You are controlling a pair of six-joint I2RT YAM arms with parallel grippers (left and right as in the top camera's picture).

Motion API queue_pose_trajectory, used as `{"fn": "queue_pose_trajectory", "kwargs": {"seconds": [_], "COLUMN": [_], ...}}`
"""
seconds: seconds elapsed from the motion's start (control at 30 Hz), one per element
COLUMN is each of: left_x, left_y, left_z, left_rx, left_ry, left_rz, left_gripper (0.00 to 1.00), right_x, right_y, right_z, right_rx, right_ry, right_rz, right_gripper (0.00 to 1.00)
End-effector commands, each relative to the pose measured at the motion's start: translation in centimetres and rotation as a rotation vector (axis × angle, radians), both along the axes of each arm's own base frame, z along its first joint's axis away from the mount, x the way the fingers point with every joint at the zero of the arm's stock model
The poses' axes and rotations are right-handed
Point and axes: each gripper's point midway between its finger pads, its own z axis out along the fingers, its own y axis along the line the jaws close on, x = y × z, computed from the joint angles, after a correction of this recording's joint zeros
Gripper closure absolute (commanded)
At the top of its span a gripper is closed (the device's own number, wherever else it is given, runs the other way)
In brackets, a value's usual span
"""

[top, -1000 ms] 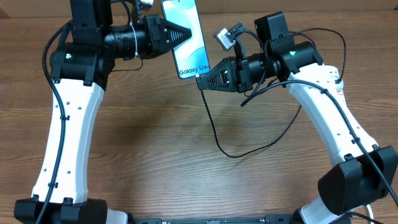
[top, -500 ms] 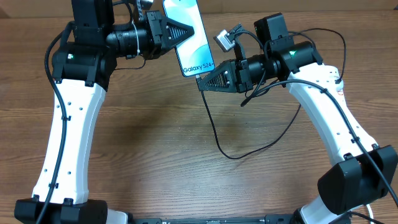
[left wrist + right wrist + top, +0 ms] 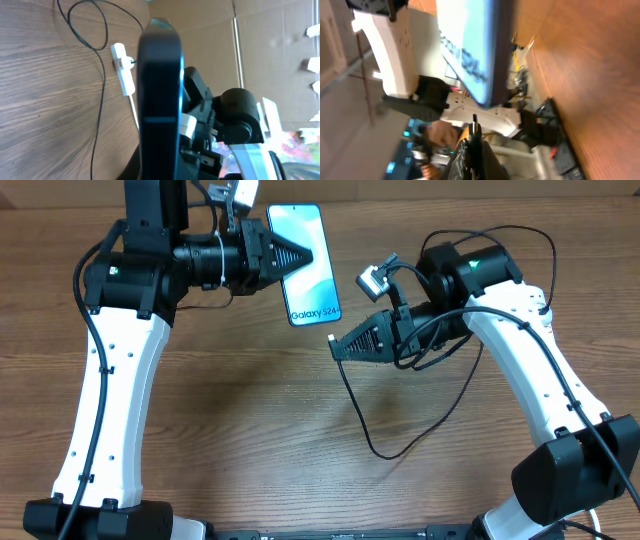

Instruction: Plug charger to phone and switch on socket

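Right now my left pincer (image 3: 298, 256) pinches the phone (image 3: 312, 280) over the bench (image 3: 250, 430), screen up. My right pincer (image 3: 338, 346) is clamped on the charger (image 3: 351, 392) tip, just below the phone and not touching it.

1. Overhead: fixed high, facing straight down, taking in the whole surface (image 3: 250, 430).
2. Left wrist: tight behind the phone (image 3: 160, 90), seeing its dark edge, facing the right arm (image 3: 235, 115).
3. Right wrist: close, blurred, facing that phone's screen; all three views share it.
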Motion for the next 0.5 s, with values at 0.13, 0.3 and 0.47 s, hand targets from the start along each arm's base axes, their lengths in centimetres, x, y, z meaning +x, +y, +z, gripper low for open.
{"fn": "queue_pose_trajectory", "kwargs": {"seconds": [0.13,0.3,0.47], "left_x": [-1.8,-1.5,-1.5], "left_y": [-2.9,-3.9,-4.1], "left_z": [1.4,2.7,3.2], "left_rx": [0.015,-0.026,-0.046], "left_ry": [-0.087,-0.103,-0.120], "left_rz": [-0.070,-0.070,-0.082], "left_gripper": [0.96,0.95,0.96], "right_x": [-1.1,-0.8,-0.2], "right_y": [-0.3,-0.3,-0.8], "right_z": [1.9,2.2,2.2], "right_rx": [0.098,0.130,0.128], "right_ry": [-0.178,-0.202,-0.205], "right_rz": [-0.003,-0.008,-0.031], "right_gripper": [0.96,0.96,0.96]}}
